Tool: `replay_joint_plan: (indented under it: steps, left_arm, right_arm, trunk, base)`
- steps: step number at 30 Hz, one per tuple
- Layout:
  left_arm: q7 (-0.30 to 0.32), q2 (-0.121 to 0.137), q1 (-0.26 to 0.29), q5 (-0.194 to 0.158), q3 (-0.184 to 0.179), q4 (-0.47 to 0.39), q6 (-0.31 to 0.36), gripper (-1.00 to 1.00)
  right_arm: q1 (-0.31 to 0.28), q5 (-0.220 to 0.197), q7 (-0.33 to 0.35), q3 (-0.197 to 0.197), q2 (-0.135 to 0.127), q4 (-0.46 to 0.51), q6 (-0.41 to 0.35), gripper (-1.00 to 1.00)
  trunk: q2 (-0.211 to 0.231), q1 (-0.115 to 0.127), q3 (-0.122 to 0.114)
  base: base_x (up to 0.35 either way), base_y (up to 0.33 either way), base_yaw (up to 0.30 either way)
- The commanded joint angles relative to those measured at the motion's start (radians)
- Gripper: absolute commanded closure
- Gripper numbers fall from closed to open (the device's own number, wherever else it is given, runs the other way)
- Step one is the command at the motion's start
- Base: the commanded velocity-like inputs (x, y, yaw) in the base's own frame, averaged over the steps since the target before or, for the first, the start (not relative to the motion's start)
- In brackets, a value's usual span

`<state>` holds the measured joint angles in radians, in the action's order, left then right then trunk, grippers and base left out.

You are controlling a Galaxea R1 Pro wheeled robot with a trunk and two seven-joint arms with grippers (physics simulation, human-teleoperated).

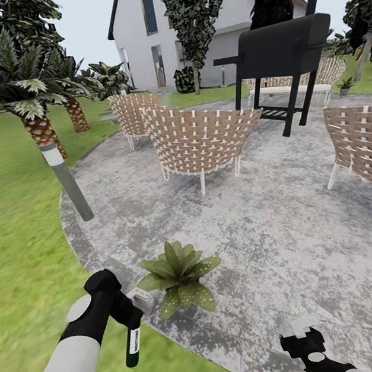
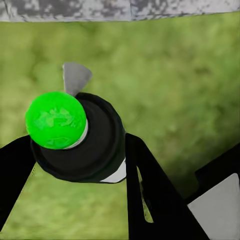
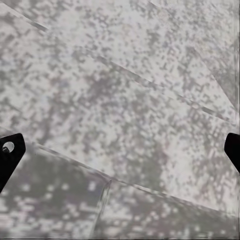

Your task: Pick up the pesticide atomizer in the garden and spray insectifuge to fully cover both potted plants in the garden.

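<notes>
- Two claws showed nearest: the left claw (image 1: 132,332) was clamped on the spray bottle (image 1: 133,346), hanging dark end down over the lawn (image 1: 21,248) just off the patio's (image 1: 266,239) near edge, probably to aim sideways.
- Wide apart, the right claw's (image 1: 307,341) fingers held nothing above the paving.
- One potted plant (image 1: 179,276) sat on that edge, close beside the bottle.
- Wicker chairs (image 1: 199,139) stood further back.

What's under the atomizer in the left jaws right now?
Lawn lies under the atomizer held by the left gripper; the potted plant sits beside it on the patio edge. The bottle hides the grass directly beneath.
</notes>
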<state>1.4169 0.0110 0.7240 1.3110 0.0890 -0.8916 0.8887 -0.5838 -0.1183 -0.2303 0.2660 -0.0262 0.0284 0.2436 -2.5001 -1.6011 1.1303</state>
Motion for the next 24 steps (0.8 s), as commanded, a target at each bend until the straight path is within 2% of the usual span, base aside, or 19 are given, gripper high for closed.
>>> replay_joint_plan:
  steps: [1, 4, 9, 10, 11, 12, 15, 20, 24]
  left_arm:
    - [0.008, 0.000, 0.000, 0.009, 0.002, -0.001, 0.010, 1.00]
    - [0.003, 0.007, -0.009, 0.010, 0.003, 0.000, 0.009, 1.00]
    - [-0.070, 0.015, -0.043, -0.002, 0.010, 0.000, 0.004, 1.00]
    - [-0.077, 0.030, -0.047, -0.007, 0.044, 0.002, 0.003, 1.00]
    - [-0.078, 0.032, -0.047, -0.008, 0.074, 0.002, 0.002, 1.00]
    - [-0.079, 0.033, -0.047, -0.008, 0.085, 0.001, 0.001, 1.00]
    - [-0.079, 0.033, -0.048, -0.009, 0.091, 0.000, 0.001, 1.00]
    - [-0.079, 0.032, -0.048, -0.009, 0.092, 0.000, 0.001, 1.00]
    - [-0.079, 0.032, -0.048, -0.009, 0.093, -0.001, 0.001, 1.00]
  right_arm:
    - [-0.001, -0.011, -0.001, 0.009, 0.000, -0.001, 0.003, -1.00]
    - [-0.001, -0.011, -0.001, 0.009, 0.000, -0.001, 0.004, -1.00]
    - [-0.001, -0.011, -0.001, 0.009, 0.000, -0.001, 0.004, -1.00]
    - [-0.001, -0.011, -0.001, 0.009, 0.004, -0.001, 0.005, -1.00]
    - [-0.001, -0.011, -0.001, 0.009, 0.005, -0.001, 0.005, -1.00]
    - [-0.001, -0.011, -0.001, 0.009, 0.005, -0.001, 0.005, -1.00]
    - [-0.001, -0.011, -0.001, 0.009, 0.004, -0.001, 0.004, -1.00]
    - [-0.001, -0.012, 0.000, 0.009, 0.004, 0.000, 0.003, -1.00]
    - [-0.001, -0.012, 0.000, 0.009, 0.006, 0.000, 0.003, -1.00]
  trunk:
    - [0.000, 0.000, 0.001]
    - [0.000, 0.000, 0.001]
    - [0.000, 0.000, 0.001]
    - [0.000, 0.000, 0.001]
    - [0.000, 0.000, 0.001]
    - [0.000, 0.000, 0.001]
    - [0.000, 0.000, 0.000]
    - [0.000, 0.000, -0.003]
    - [0.000, 0.000, -0.006]
  base:
    - [0.000, 0.015, -0.259]
    - [0.000, 0.005, -0.250]
    - [0.000, 0.001, -0.052]
    - [0.000, 0.000, -0.001]
    - [0.000, 0.000, 0.000]
    - [0.000, 0.000, 0.000]
    - [0.000, 0.000, -0.052]
    - [0.000, 0.007, -0.228]
    - [0.000, 0.207, -0.277]
